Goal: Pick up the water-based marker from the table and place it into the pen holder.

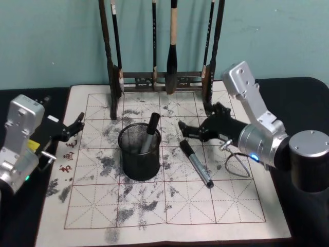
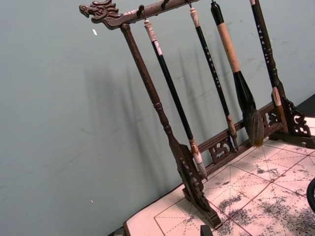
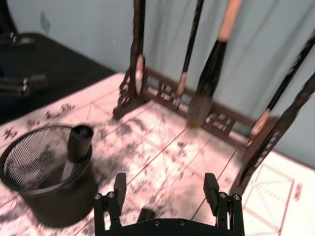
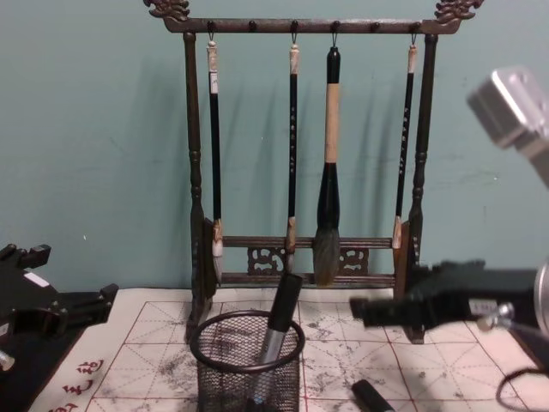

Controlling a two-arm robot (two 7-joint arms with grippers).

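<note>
The water-based marker (image 1: 196,164) lies flat on the felt mat (image 1: 169,211) that covers the tabletop (image 1: 23,95). It is just right of the pen holder (image 1: 140,152), apart from it. Its black cap points to the far left and its silvery barrel runs toward the near right.

The right pincer (image 1: 182,129) comes in from the right and hangs just beyond the cap end, on its far side, not touching the marker. In the right wrist view its fingers (image 3: 118,194) stand wide apart with the mat and the end of the marker's black cap between them.

Another marker (image 1: 151,131) leans inside the black mesh holder, its dark cap sticking up over the rim.

The left pincer (image 1: 77,123) rests at the mat's left edge, well away from both markers, its tips wide apart and holding nothing.

The brush rack (image 1: 110,67) stands at the far side of the mat.
</note>
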